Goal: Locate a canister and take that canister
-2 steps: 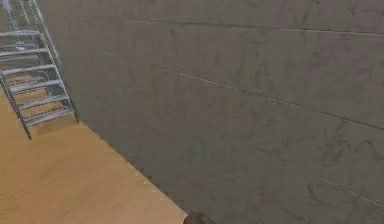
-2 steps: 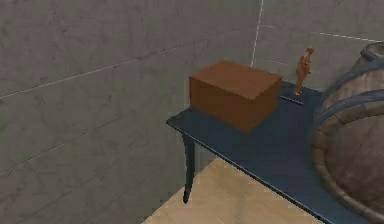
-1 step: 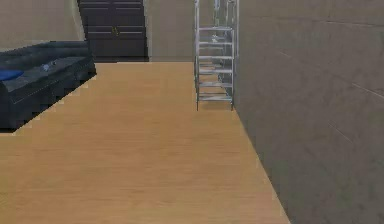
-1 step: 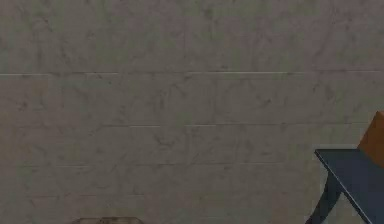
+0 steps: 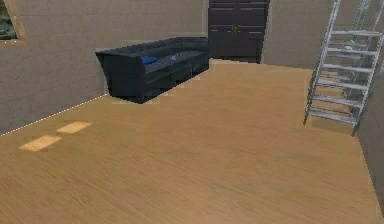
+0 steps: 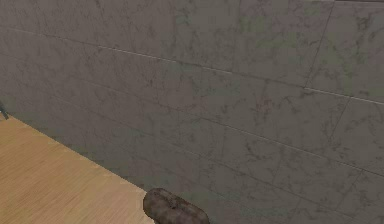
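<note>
- A dark blue sofa (image 5: 155,65) stands against the wall, with a dark double door (image 5: 238,28) beyond it.
- A metal stepladder (image 5: 345,65) rises at the forward view's right.
- A mottled brown lump (image 6: 175,207), perhaps a stone, lies by a grey wall (image 6: 220,90).

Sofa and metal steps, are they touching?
Apart. The forward view shows the sofa at its left, the metal steps at its right, and bare wood floor between them.

I see a dark blue sofa (image 5: 155,65) near a dark double door (image 5: 238,28), with a metal stepladder (image 5: 345,70) across the wooden floor (image 5: 200,150). A mottled brown lump (image 6: 175,207) lies at the foot of a grey wall (image 6: 220,90).
</note>
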